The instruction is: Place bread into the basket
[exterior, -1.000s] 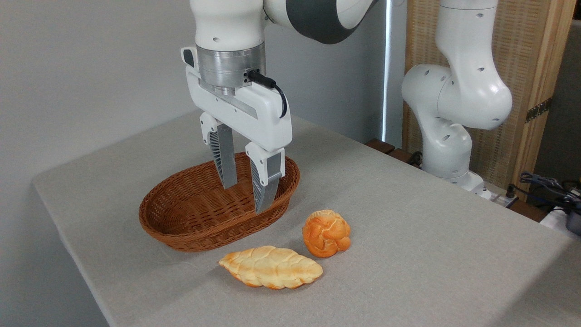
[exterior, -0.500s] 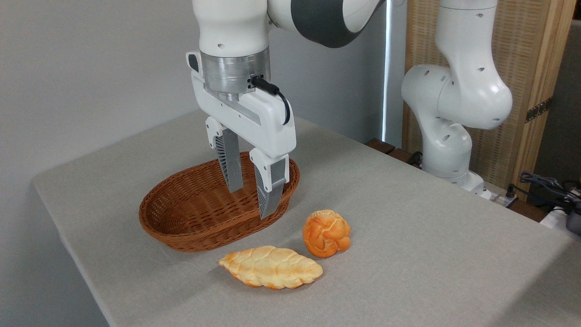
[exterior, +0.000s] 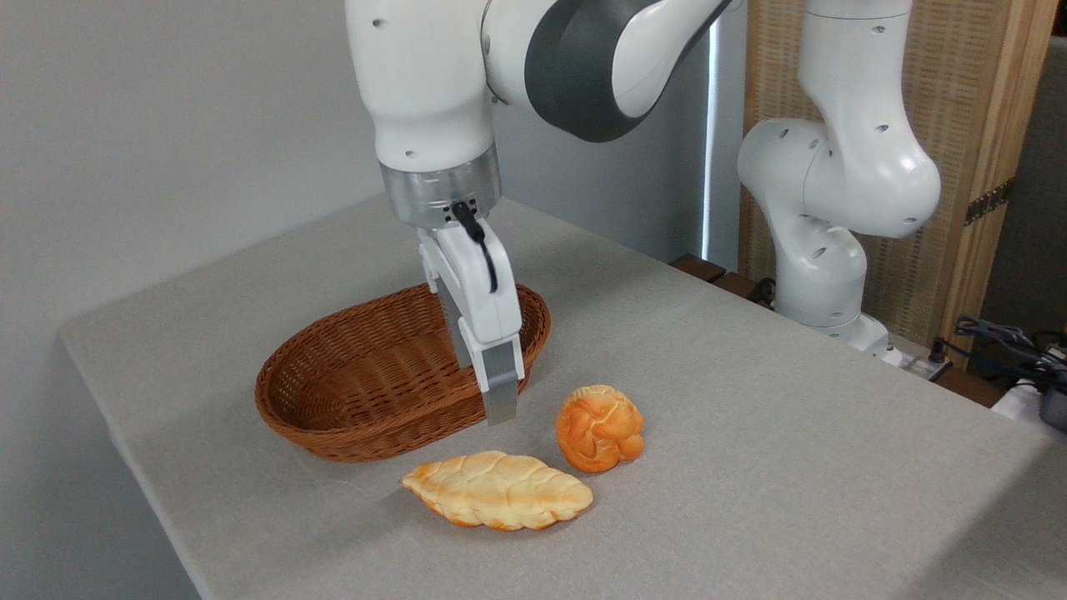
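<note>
The bread, a small round knotted bun with a glossy orange-brown crust, lies on the grey table right of the basket. The reddish-brown oval wicker basket stands empty at centre left. My gripper hangs over the basket's near right rim, left of the bun and a little above table level. It is turned so I see it almost edge-on: the near finger is in front and the far finger shows behind it. The two stand apart, open, with nothing between them.
A longer, flatter pale golden braided loaf lies in front of the basket and the bun. The arm's white base rises at the table's far right edge. Cables lie beyond the right edge.
The gripper has twisted about its vertical axis from side-on to nearly edge-on, and has come down and slightly right toward the basket's right rim. Bun, loaf and basket have not moved.
</note>
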You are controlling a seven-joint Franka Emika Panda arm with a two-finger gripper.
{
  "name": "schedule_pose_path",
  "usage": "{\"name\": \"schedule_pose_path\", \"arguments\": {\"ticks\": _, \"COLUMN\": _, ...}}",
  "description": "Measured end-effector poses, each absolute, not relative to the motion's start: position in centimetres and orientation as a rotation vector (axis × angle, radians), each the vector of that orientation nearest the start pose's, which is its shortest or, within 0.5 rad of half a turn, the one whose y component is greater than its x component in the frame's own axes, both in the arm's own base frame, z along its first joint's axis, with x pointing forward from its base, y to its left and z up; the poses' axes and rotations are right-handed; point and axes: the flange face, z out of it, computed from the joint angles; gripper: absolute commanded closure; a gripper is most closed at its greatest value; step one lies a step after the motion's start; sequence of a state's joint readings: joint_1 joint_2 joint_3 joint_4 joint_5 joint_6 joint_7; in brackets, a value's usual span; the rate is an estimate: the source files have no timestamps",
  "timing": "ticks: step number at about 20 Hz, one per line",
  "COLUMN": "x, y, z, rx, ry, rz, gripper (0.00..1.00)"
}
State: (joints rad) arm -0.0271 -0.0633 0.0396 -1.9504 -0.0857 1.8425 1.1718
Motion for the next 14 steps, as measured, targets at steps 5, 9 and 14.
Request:
{"name": "schedule_pose_path", "arguments": {"ticks": 5, "x": 51.5, "y": 0.4, "z": 48.7, "rx": -2.58, "ry": 1.993, "rz": 0.013, "gripper": 0.0}}
{"name": "schedule_pose_path", "arguments": {"ticks": 9, "x": 48.7, "y": 0.9, "z": 48.4, "rx": -2.508, "ry": 2.076, "rz": 0.042, "gripper": 0.0}}
{"name": "schedule_pose_path", "arguments": {"ticks": 14, "x": 46.9, "y": 2.2, "z": 48.5, "rx": -2.39, "ry": 2.1, "rz": 0.139, "gripper": 0.0}}
